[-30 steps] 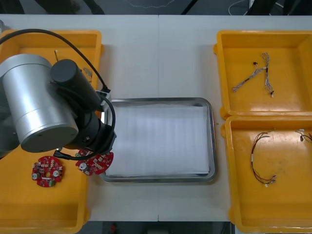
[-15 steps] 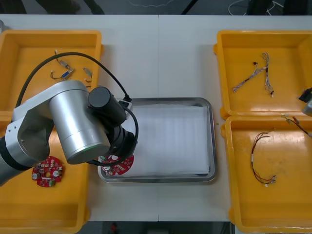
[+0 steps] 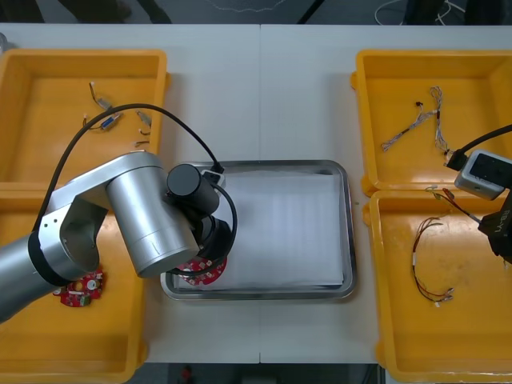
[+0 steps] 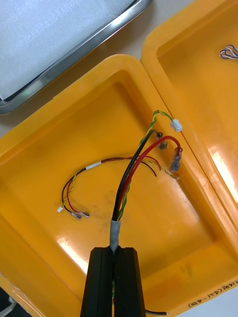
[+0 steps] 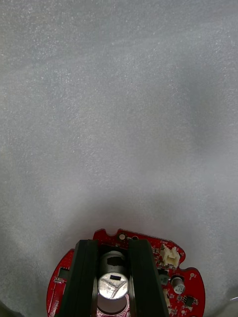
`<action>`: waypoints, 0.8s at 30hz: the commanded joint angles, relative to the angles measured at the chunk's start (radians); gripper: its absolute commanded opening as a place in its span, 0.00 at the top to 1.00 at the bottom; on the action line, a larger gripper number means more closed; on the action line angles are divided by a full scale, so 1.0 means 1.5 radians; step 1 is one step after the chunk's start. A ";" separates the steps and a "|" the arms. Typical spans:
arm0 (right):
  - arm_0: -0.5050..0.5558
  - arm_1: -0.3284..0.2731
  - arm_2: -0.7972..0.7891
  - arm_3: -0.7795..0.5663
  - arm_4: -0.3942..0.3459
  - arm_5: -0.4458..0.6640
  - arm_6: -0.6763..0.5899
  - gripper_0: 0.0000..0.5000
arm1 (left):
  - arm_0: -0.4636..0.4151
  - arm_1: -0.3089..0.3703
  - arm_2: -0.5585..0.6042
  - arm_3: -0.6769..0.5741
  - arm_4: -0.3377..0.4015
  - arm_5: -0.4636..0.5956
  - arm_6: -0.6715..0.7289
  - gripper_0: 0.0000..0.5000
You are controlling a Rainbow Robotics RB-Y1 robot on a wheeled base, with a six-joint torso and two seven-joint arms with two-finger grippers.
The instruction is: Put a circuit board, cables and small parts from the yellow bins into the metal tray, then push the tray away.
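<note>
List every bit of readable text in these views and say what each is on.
Yellow bin, on its rim beside the right gripper, which is shut on a red and black cable: a short dark marking in brackets, upside down, too small to read surely.
Red circuit board, held by the left gripper over the metal tray: no legible print.
No other text is readable.

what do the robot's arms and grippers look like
The left arm is a thick silver cylinder ending in a black wrist joint, with a black cable looping along it. The right arm's wrist carries a small grey box with a thin black lead. The left gripper and right gripper each have two flat, matte black fingers.
</note>
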 commanded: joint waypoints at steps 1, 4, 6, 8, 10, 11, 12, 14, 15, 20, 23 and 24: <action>-0.028 -0.032 0.026 -0.015 0.008 -0.006 -0.033 1.00 | -0.024 -0.020 -0.008 -0.007 -0.014 -0.007 0.053 0.97; -0.034 -0.033 0.032 -0.015 0.008 -0.005 -0.033 1.00 | -0.025 -0.024 -0.008 -0.007 -0.021 -0.007 0.057 0.43; -0.038 -0.033 0.038 -0.016 0.008 -0.006 -0.035 1.00 | -0.025 -0.024 -0.008 -0.007 -0.025 -0.007 0.059 0.01; -0.040 -0.033 0.039 -0.016 0.008 -0.006 -0.036 1.00 | -0.025 -0.025 -0.008 -0.007 -0.029 -0.007 0.061 0.00; -0.040 -0.033 0.039 -0.015 0.007 -0.006 -0.035 1.00 | -0.024 -0.024 -0.007 -0.007 -0.031 -0.007 0.064 0.00; -0.040 -0.033 0.039 -0.016 0.005 -0.006 -0.036 1.00 | -0.025 -0.024 -0.008 -0.008 -0.032 -0.007 0.066 0.00; -0.040 -0.033 0.039 -0.015 0.003 -0.006 -0.036 1.00 | -0.024 -0.024 -0.006 -0.010 -0.034 -0.006 0.067 0.00; -0.043 -0.032 0.039 -0.016 0.000 -0.006 -0.036 1.00 | -0.025 -0.024 0.004 -0.018 -0.034 0.002 0.069 0.00; -0.047 -0.033 0.041 -0.016 -0.002 -0.006 -0.036 1.00 | -0.024 -0.022 0.014 -0.027 -0.034 0.014 0.070 0.00; -0.082 -0.033 0.074 -0.016 -0.015 -0.006 -0.038 1.00 | -0.025 -0.020 0.071 -0.084 -0.018 0.085 0.068 0.00; -0.122 -0.033 0.114 -0.016 -0.020 -0.006 -0.041 1.00 | -0.024 -0.016 0.117 -0.113 0.001 0.128 0.064 0.00; -0.139 -0.033 0.131 -0.016 -0.020 -0.006 -0.042 1.00 | -0.024 -0.013 0.139 -0.122 0.013 0.142 0.061 0.00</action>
